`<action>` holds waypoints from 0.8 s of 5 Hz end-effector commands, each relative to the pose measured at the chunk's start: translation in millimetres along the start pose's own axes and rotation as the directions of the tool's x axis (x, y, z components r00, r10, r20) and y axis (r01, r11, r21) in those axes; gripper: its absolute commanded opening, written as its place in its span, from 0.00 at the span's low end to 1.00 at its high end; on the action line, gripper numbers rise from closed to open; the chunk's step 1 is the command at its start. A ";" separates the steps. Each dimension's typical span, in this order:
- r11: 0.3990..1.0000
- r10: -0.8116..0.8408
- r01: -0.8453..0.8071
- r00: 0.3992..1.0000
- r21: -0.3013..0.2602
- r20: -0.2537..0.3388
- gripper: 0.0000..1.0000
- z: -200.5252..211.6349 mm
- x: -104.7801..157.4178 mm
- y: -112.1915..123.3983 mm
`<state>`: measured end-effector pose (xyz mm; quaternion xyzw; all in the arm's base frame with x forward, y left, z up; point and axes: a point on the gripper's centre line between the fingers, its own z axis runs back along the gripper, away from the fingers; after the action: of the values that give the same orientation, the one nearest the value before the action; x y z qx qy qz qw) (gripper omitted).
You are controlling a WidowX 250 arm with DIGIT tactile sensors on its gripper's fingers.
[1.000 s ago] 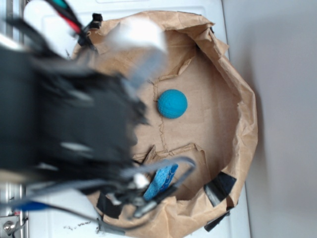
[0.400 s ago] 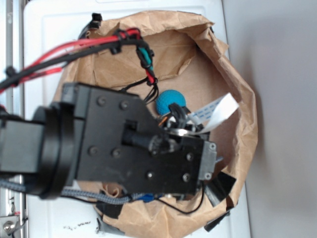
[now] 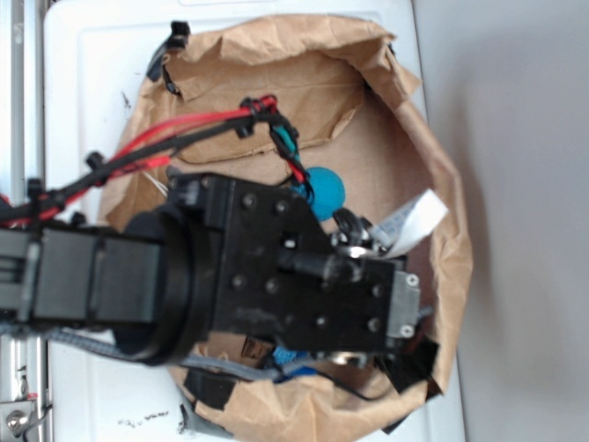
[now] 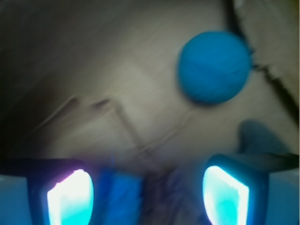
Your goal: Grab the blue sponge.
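In the wrist view the blue sponge is a blurred bright-blue strip low in the frame. It lies between the fingers, closer to the left one. My gripper is open, its two glowing pads far apart and touching nothing. In the exterior view the black wrist body hangs over the lower part of the bag and hides the fingers. Only a scrap of the blue sponge shows under it.
A round teal-blue ball rests on the floor of the crumpled brown paper bag, beyond the fingers and to the right. A dull grey-blue shape sits by the right finger. Black tape marks the bag's lower rim.
The arm has swung in from the left and now covers the sponge, which lay exposed at the bag's lower edge. Since 0.4 s ago it has shifted slightly down and right, uncovering more of the ball.
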<state>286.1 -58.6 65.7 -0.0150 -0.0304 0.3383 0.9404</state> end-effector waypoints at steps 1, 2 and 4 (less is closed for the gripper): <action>0.999 -0.052 0.052 0.998 -0.007 -0.020 1.00 -8.5 -2.2 -31.9; 0.994 -0.088 0.090 0.996 0.064 -0.028 1.00 -24.9 -10.3 -36.2; 0.981 -0.183 0.187 0.981 0.057 -0.071 1.00 -0.7 -19.0 -18.1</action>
<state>277.2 -88.3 47.0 0.0243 0.0381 0.2568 0.9654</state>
